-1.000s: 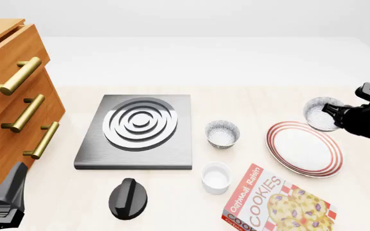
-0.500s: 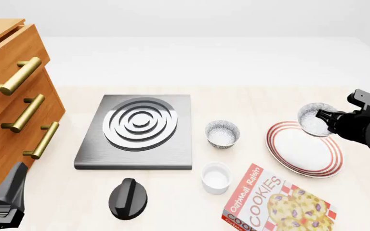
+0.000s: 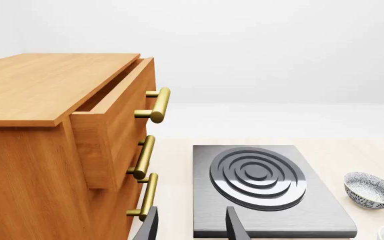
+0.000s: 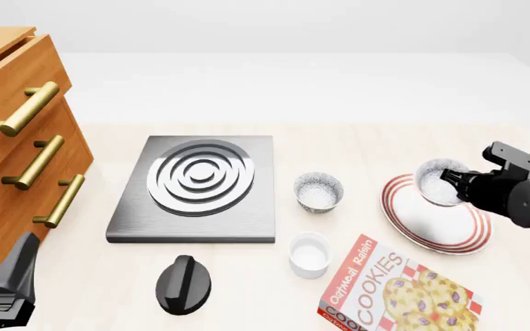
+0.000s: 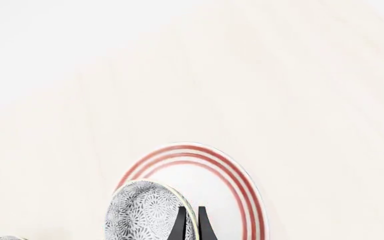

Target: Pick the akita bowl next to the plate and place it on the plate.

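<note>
The akita bowl [image 4: 433,181], speckled grey and white inside and out, hangs tilted over the far part of the plate [image 4: 430,224], with my right gripper [image 4: 449,181] shut on its rim. The right wrist view shows the two fingers [image 5: 181,222] pinched close together on the edge of the bowl [image 5: 145,210], above the red-ringed plate [image 5: 222,182]. My left gripper [image 3: 190,227] stands open and holds nothing, low at the near left by the cabinet.
A look-alike speckled bowl [image 4: 319,191] sits between the stove plate [image 4: 196,186] and the plate. A white cup [image 4: 309,254], a cookies box [image 4: 399,293] and a black knob [image 4: 184,284] lie nearer. A wooden drawer cabinet [image 4: 16,152] fills the left.
My right gripper has carried the bowl leftward and nearer, from beside the plate's far right edge to over the plate. The left arm has not moved.
</note>
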`<state>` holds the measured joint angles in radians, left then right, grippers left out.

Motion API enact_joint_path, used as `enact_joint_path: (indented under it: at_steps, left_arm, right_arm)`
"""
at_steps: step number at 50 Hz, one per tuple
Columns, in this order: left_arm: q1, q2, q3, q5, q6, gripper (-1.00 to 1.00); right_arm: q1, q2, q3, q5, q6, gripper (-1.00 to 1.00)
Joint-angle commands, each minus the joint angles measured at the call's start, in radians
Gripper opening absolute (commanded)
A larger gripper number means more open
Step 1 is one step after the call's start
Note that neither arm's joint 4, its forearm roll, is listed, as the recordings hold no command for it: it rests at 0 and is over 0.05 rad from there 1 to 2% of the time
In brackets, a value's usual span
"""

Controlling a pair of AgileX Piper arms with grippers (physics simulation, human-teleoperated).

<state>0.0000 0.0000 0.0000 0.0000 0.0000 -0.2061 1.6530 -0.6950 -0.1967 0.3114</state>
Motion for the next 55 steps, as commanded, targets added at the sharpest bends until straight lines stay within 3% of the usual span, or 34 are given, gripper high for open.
enact_joint_path:
  at_steps: [1, 55]
  left_arm:
    - [0.000, 0.000, 0.000, 0.000, 0.000, 1.00]
    - [0.000, 0.000, 0.000, 0.000, 0.000, 1.00]
  right_arm:
    - [0.009, 0.048, 0.014, -0.048, 0.011, -1.00]
    - [0.038, 0.084, 0.032, -0.081, 0.015, -1.00]
